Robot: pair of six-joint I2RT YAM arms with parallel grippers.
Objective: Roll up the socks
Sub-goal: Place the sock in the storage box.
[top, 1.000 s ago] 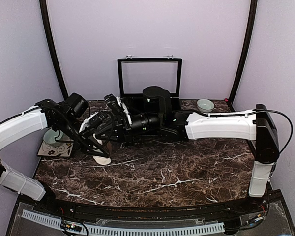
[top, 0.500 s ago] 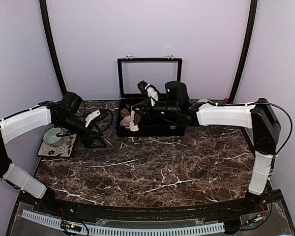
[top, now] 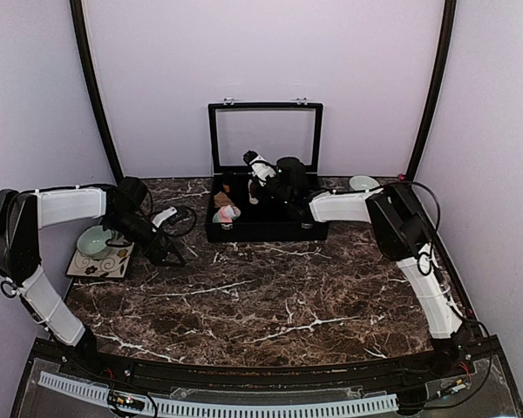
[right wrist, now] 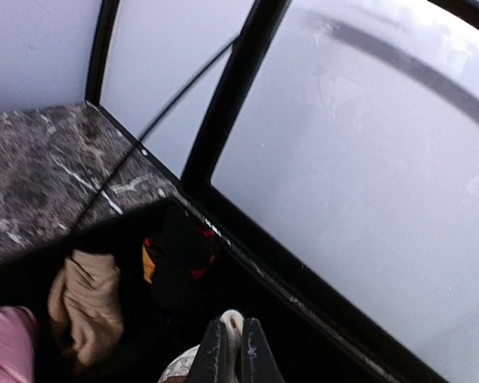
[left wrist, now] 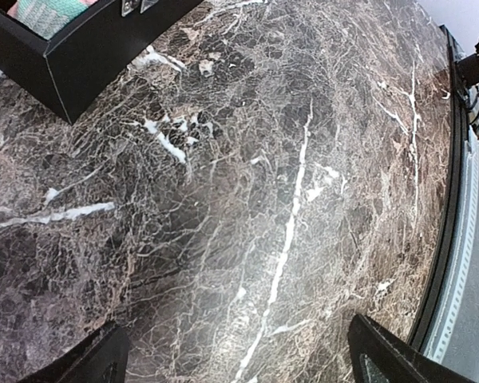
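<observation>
1. Your left gripper (top: 176,233) is hanging low over the table (top: 288,296), which is glossy dark-brown marble with white veining. Its fingers (left wrist: 88,363) are spread wide and gripping nothing.
2. Your right gripper (right wrist: 231,325) is reaching in over the black box (top: 261,231), with its dark fingers pressing flat together. A pale sliver is showing at the tips, and you can't tell whether it's fabric or whether it's being held.
3. The pink sock (top: 227,212) is lying bunched in the box's left part. It's soft knit, and its mint-green patch is peeking over the box wall in the left wrist view.
4. Cream sock: a whitish end is sitting on that pink bundle, but you can't tell it apart for sure.
5. A tan bundle (right wrist: 84,307), crumpled and soft, is sitting just beside the pink sock. A black cloth item (right wrist: 176,259) with red and yellow marks is slumping in the back corner.
6. The box is rigid, with matte walls. Its glass lid (top: 266,106) is standing upright and closing off the far side.
7. A mint bowl (top: 93,241) is sitting on a patterned tile (top: 105,264) near your left gripper. A small bowl (top: 363,185) is sitting to the right of the box, behind your right arm.
</observation>
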